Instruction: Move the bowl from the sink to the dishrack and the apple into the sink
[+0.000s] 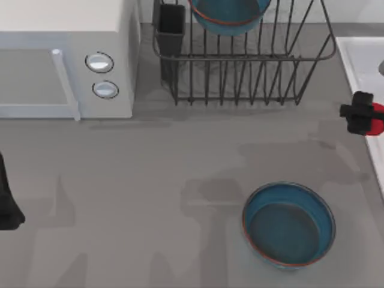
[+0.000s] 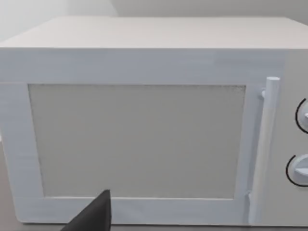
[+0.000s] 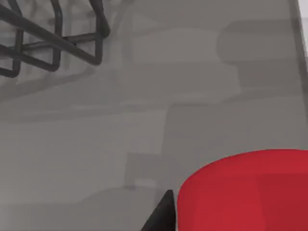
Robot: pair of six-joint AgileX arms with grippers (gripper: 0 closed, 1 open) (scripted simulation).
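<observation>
- Right gripper (image 1: pixel 364 113) is up at the bench's right edge, fingers clamped on the apple (image 1: pixel 375 122), which pokes out red beside the black fingers.
- The apple hangs just beside the sink's pale rim (image 1: pixel 354 60), over the grey bench (image 1: pixel 150 180) as far as I can judge from above.
- In the right wrist view the apple (image 3: pixel 250 192) looms large and red.
- One teal bowl (image 1: pixel 228 15) sits in the dishrack (image 1: pixel 246 66), at the rack's far side.
- A second bowl (image 1: pixel 288 224) stands upright on the bench, near the front right.
- Left gripper (image 1: pixel 7 207) is parked at the left edge, facing the microwave (image 2: pixel 144 120); whether its fingers are apart or together, I cannot tell.
</observation>
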